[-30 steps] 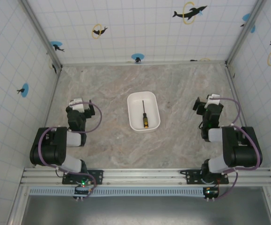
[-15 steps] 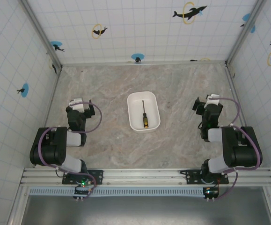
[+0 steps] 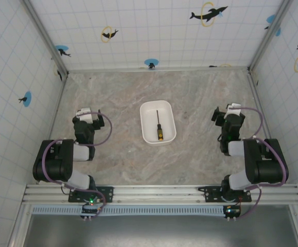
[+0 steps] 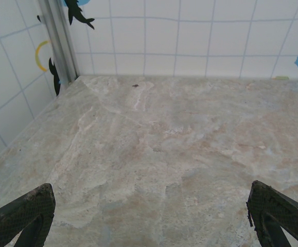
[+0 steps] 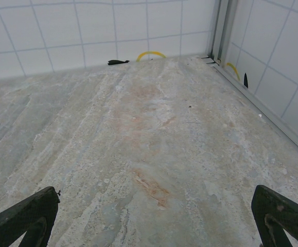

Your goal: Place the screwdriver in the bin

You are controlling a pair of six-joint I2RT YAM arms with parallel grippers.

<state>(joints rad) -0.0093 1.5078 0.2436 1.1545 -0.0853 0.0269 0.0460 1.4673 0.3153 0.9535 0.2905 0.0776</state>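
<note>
The white bin (image 3: 147, 107) sits mid-table in the top view. Inside it lies the screwdriver (image 3: 159, 126), thin dark shaft pointing away, yellow-orange handle toward the arms. My left gripper (image 3: 84, 114) rests folded back at the left, well apart from the bin. My right gripper (image 3: 230, 113) rests at the right, also far from it. In the left wrist view the left gripper (image 4: 151, 218) is open over bare table, its fingertips (image 4: 22, 213) wide apart. The right gripper (image 5: 154, 218) is likewise open in the right wrist view, with nothing between its fingertips (image 5: 280, 211).
Tiled walls with dolphin stickers enclose the marble table (image 3: 190, 92) on three sides. A metal corner post (image 4: 61, 46) stands ahead of the left wrist. Another post (image 5: 222, 28) stands ahead of the right wrist. A rail (image 3: 159, 194) runs along the near edge.
</note>
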